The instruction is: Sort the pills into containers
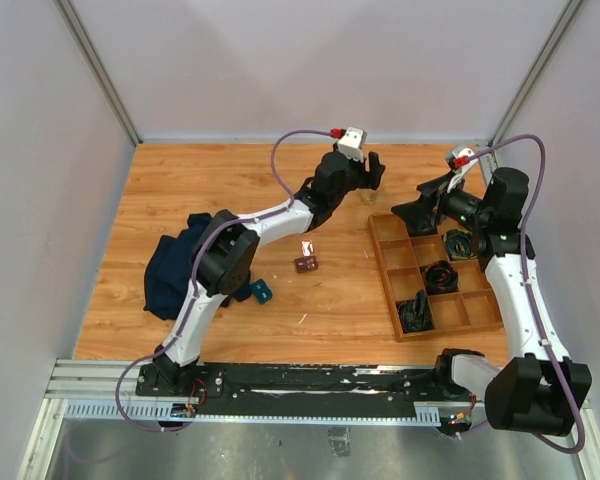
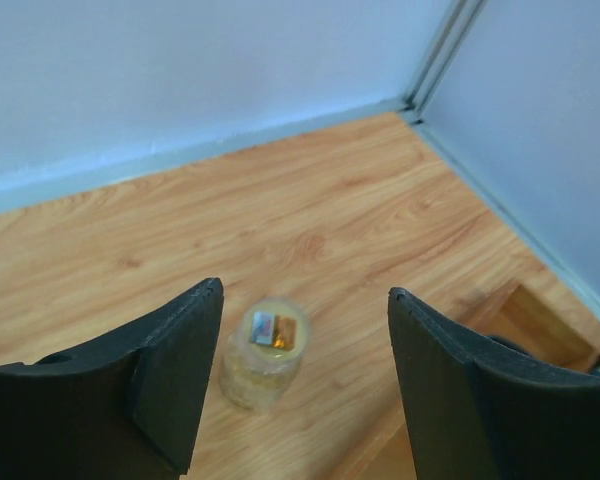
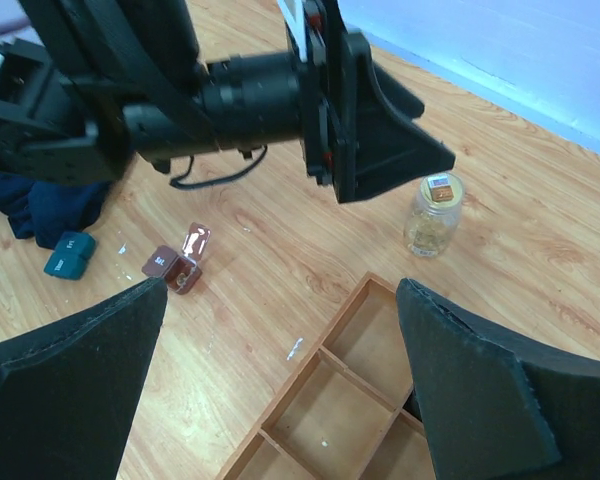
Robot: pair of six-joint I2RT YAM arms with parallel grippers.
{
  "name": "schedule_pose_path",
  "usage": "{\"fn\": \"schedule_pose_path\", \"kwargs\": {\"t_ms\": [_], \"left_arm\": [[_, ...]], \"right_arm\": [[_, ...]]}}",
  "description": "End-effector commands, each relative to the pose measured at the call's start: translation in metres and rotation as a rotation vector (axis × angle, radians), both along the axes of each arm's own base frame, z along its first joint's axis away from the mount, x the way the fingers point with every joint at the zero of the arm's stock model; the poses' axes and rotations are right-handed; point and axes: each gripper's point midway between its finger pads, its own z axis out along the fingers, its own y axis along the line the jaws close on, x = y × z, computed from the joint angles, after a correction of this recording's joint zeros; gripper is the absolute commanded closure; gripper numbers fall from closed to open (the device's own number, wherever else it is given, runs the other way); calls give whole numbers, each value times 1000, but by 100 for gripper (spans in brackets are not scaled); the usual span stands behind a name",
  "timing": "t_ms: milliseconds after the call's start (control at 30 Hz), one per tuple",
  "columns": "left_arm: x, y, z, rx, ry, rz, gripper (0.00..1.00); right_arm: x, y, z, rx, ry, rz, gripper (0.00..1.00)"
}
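A small clear round bottle (image 2: 265,352) of yellowish pills stands upright on the wooden table. My left gripper (image 2: 305,292) is open above it, with the bottle nearer the left finger and touching neither. In the top view the left gripper (image 1: 374,170) is at the far middle. The reddish-brown box (image 3: 168,268) lies with its lid (image 3: 196,241) flipped open; in the top view it (image 1: 306,265) is mid-table. My right gripper (image 3: 282,290) is open and empty, above the far-left corner of the wooden tray (image 3: 310,375).
The divided wooden tray (image 1: 398,300) on the right holds dark objects in several compartments. A teal box (image 1: 261,291) and a dark blue cloth (image 1: 172,268) lie at the left. A small white fleck (image 3: 294,347) lies beside the tray. Walls close the back and sides.
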Motion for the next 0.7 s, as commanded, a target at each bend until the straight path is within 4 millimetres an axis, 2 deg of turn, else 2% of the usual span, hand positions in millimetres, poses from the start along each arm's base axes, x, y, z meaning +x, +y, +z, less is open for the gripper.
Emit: {"fn": "schedule_pose_path", "kwargs": {"t_ms": [0,100,200,233,333,367,467,567,667], "left_arm": [[-24,-9,58,-37,-98,-88,29],[-41,-5,78,-46,-120,-141,29],[-76,10,109,-74,-159,-235,29],[-89,17,113,-86,-158,-265,29],[-122,49,110,-130,-101,-305,29],[-134,62,95,-125,-55,-307,29],[-160,101,71,-128,16,-285,29],[-174,144,44,-146,88,-222,32],[-182,182,15,-156,168,-149,34]], "right_arm": [[-9,0,7,-1,-37,27,1],[-16,6,4,3,-44,80,2],[-25,14,-4,12,-48,156,1],[-28,16,-7,17,-52,179,1],[-30,23,-16,46,-37,208,1],[-30,26,-20,61,-16,216,1],[-28,46,-38,95,84,251,1],[-27,72,-63,90,181,275,1],[-32,101,-97,46,251,316,1]]}}
